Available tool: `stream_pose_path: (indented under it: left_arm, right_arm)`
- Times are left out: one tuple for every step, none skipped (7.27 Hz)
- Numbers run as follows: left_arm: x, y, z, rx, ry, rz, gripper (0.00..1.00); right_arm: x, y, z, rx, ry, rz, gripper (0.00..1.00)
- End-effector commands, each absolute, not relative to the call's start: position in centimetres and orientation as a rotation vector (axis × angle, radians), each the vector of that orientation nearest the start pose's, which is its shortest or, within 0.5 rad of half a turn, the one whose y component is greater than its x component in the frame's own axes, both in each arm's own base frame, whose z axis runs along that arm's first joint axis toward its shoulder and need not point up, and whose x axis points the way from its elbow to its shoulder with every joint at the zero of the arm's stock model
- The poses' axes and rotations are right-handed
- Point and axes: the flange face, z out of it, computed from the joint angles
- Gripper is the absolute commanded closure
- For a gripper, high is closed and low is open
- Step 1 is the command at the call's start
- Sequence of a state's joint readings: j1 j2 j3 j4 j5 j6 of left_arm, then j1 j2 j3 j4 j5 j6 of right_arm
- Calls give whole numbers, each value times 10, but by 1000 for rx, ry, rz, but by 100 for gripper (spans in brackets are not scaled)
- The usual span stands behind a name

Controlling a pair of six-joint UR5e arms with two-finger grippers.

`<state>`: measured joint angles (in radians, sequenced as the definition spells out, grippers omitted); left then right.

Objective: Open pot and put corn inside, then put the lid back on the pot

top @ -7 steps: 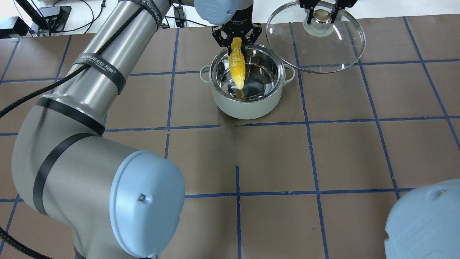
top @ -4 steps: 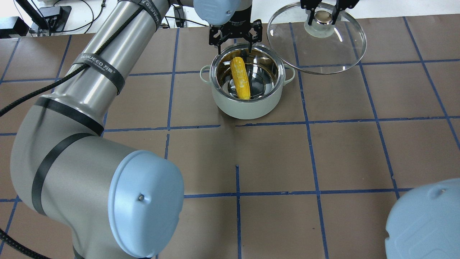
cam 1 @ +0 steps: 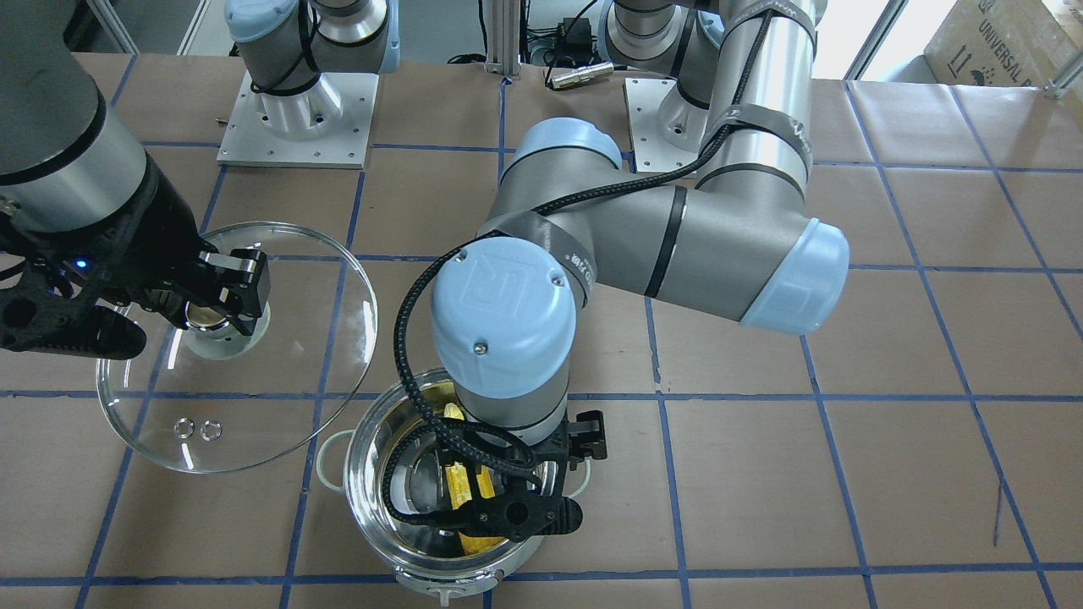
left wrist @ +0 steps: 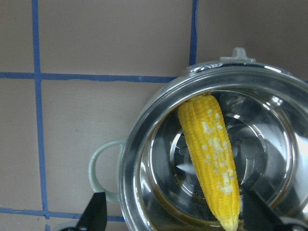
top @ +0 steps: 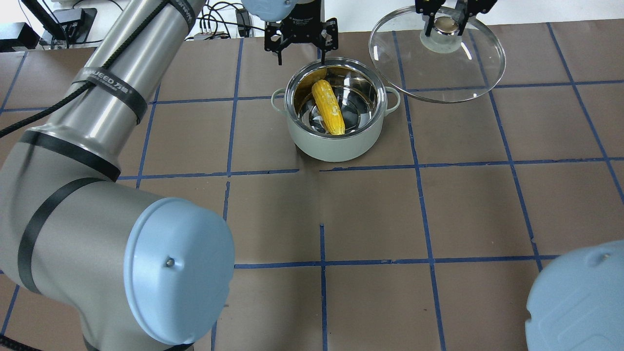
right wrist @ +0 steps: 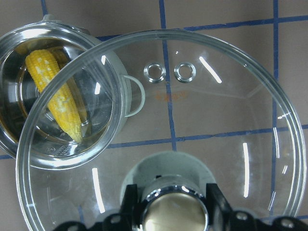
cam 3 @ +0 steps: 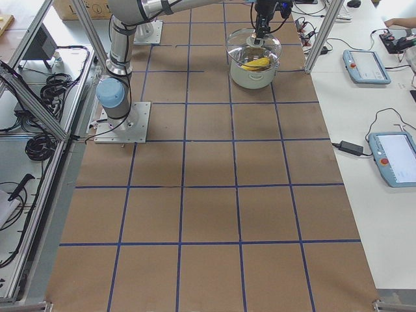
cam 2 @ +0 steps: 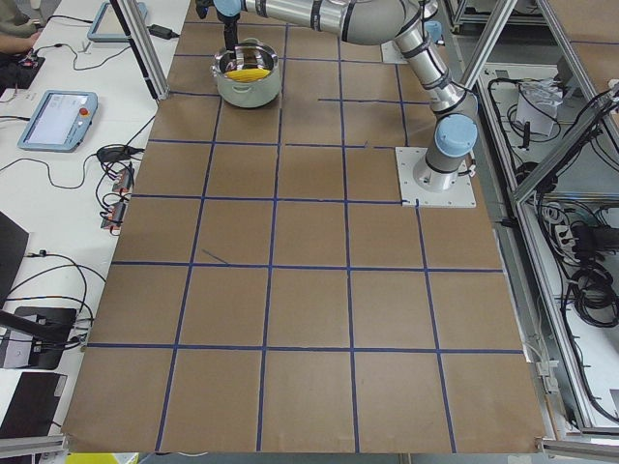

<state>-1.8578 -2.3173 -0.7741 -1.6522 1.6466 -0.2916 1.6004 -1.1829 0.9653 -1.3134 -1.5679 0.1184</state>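
On the brown gridded tabletop, the corn lies inside the open pot, left pincer spread and empty above its far rim, right pincer pinching the lid by its knob, aloft just beside the pot's right side.

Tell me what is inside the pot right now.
Only the corn lies inside the pot, slanted across its steel bottom. The floor under the cob is covered; the rest shows nothing else.
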Motion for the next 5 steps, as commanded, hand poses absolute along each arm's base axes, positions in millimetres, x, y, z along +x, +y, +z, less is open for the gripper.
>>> stream_pose_path:
  left_arm:
    - [-272,-705,438,21,3047,91,0]
    - [-247,-701,464,45,3054,56,0]
    - [-222,-695,487,26,3059,43,2]
    - [-199,-684,509,51,3062,32,2]
    - [-177,-666,520,42,3066,42,2]
  right_arm:
    - [155,-635,537,149,3135,63,92]
    - [156,-637,536,149,3133,61,91]
    - [158,-636,535,145,3133,68,91]
    - [158,-636,535,145,3134,71,91]
    - [159,-636,535,142,3134,71,91]
